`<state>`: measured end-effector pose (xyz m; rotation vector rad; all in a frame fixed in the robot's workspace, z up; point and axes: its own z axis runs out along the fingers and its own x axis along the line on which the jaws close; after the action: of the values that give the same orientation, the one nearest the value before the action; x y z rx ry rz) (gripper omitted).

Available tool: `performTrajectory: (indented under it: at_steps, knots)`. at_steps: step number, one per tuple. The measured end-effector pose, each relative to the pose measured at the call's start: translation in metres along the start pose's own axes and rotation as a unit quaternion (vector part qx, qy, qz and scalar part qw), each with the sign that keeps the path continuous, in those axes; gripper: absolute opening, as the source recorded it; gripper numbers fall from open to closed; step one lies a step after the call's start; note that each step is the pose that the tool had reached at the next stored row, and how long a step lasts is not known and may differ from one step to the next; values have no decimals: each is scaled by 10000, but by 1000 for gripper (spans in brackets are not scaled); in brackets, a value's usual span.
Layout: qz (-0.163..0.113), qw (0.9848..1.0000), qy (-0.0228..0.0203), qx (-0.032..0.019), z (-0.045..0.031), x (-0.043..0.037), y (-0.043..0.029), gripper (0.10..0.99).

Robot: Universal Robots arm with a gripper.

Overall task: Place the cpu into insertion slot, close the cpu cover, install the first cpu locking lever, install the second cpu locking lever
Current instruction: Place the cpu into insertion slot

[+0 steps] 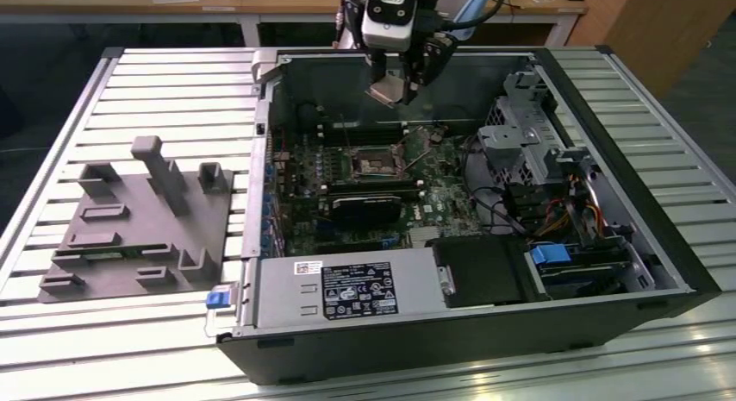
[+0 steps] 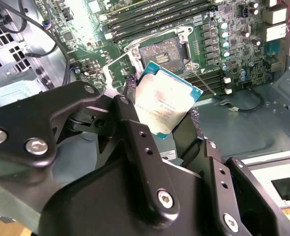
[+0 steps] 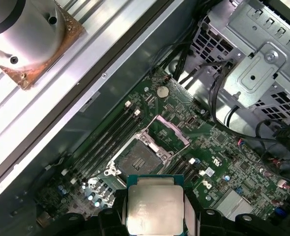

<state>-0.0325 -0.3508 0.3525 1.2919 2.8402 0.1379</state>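
My gripper [image 1: 395, 86] hangs above the open computer case, over the back part of the motherboard, shut on the cpu [image 1: 387, 93]. In both wrist views the cpu [image 2: 165, 104] [image 3: 155, 209] is a flat silver-grey square with a teal edge, pinched by two sides between the black fingers [image 2: 130, 128]. The insertion slot [image 3: 139, 160] [image 2: 163, 52] [image 1: 375, 164] lies bare below and a little ahead of the chip, well apart from it. The cpu cover [image 3: 174, 131] [image 2: 117, 67] stands flipped up at one side of the slot.
Long memory slots [image 3: 108, 140] run beside the socket. A metal drive cage [image 1: 523, 134] and loose cables [image 1: 518, 216] fill the exterior view's right of the case. The case wall [image 1: 271, 99] rises nearby. A grey fixture [image 1: 138, 220] sits on the slatted table at the exterior view's left.
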Motion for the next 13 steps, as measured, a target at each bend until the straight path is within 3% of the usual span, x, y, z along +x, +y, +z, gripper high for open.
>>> performTrajectory:
  at_steps: [13]
  knots:
    - [269, 9996, -24, -5, 7, 0, -1, 541]
